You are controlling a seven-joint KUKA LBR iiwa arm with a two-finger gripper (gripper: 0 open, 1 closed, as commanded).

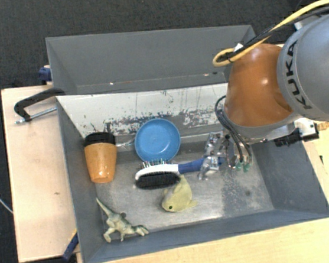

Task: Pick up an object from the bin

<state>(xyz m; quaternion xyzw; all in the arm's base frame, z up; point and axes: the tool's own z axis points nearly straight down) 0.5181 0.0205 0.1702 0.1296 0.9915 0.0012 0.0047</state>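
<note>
We see the gripper [212,162] low in the bin [243,194], right of its middle, at the right end of the brush [157,176], where the blue handle stops. It is at the handle's tip, and we cannot tell whether it is spread or pressed onto it. The brush, white-backed with black bristles, lies flat with its head to the left, just in front of the blue bowl [157,139] by the back wall. A yellow lump [177,199] lies just beside the brush head, toward the front. An orange cup [101,159] is by the left wall, and a pale dinosaur [121,224] is in the front left corner
</note>
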